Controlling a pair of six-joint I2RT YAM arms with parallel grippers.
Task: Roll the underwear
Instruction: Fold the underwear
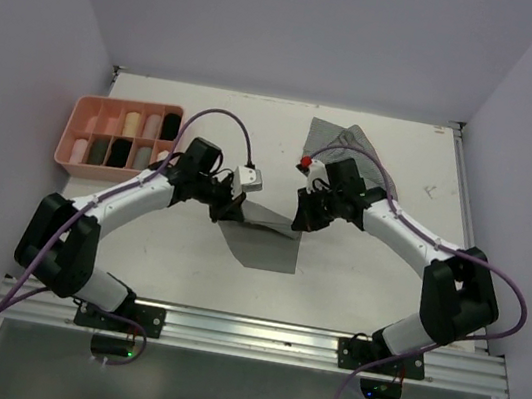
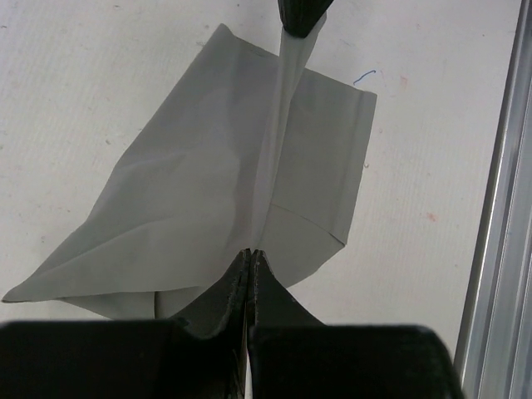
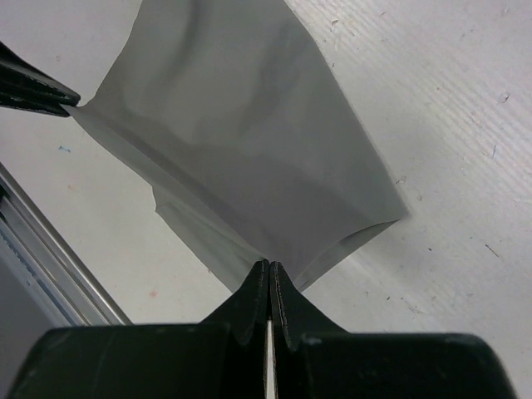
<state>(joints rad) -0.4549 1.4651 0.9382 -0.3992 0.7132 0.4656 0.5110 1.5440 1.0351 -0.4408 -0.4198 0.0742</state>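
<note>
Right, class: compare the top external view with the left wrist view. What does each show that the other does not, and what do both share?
Only the top view: the pink tray with filled compartments at the far left, and a second grey garment at the back right.
Only the left wrist view: close up, the left gripper shut on a taut ridge of fabric, and a small blue mark on the table.
Both: the grey underwear stretched between the left gripper and the right gripper.
</note>
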